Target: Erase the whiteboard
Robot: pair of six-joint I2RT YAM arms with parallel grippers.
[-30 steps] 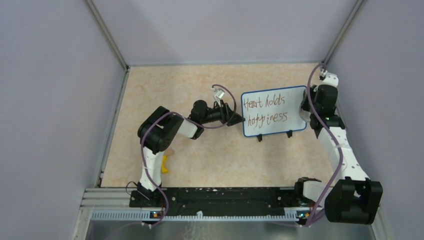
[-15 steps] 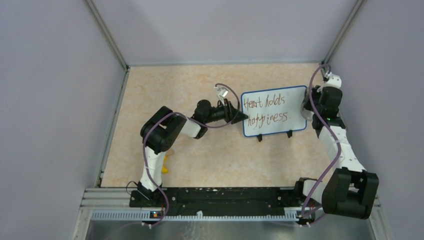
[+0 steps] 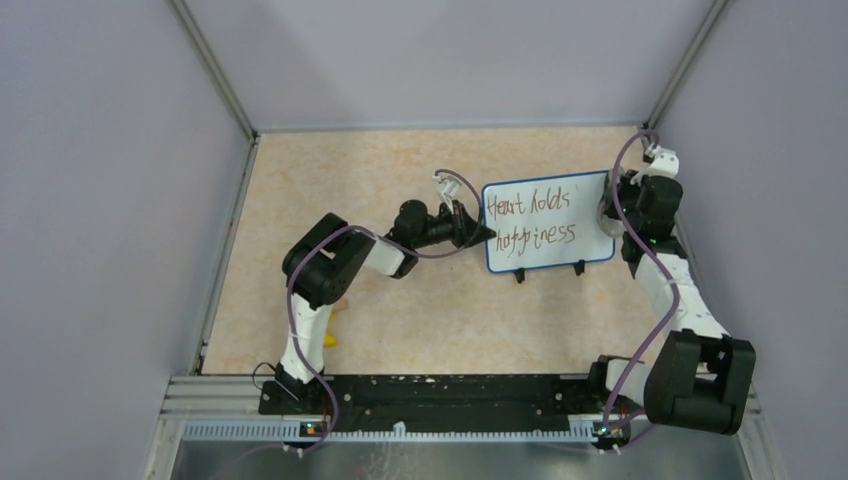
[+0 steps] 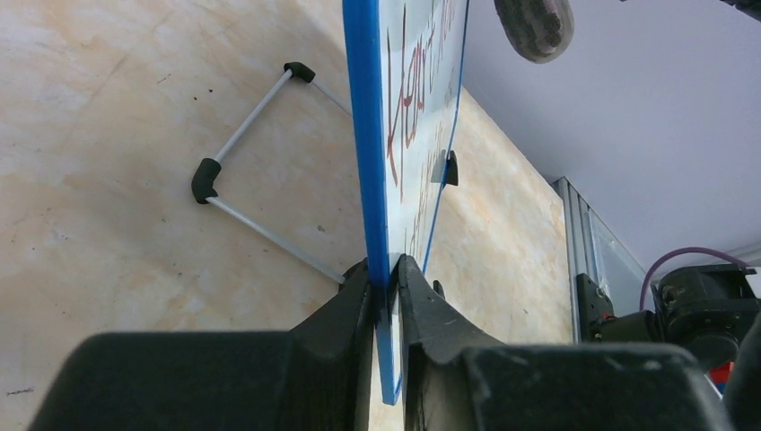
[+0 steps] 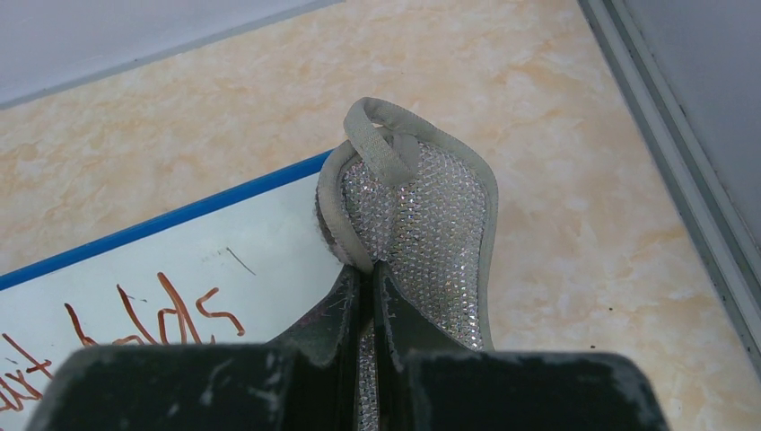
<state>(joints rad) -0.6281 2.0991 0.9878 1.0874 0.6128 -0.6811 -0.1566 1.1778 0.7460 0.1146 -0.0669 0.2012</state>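
The tan marbled table (image 3: pixel 330 200) lay between grey walls. The whiteboard (image 3: pixel 548 222), blue-framed and propped on its wire stand (image 4: pixel 256 171), stood right of the table's middle, near the right wall; two lines of red-brown handwriting (image 3: pixel 530 222) covered its face. The left gripper (image 4: pixel 386 278) was clamped on the board's left edge, one finger on either side of the blue frame. The right gripper (image 5: pixel 366 278) was pinched tight on a grey, glittery eraser pad (image 5: pixel 422 215), which sat at the board's upper right corner, beside the writing; whether it pressed on the surface could not be told. A small yellow object (image 3: pixel 328 330) lay on the table under the left arm.
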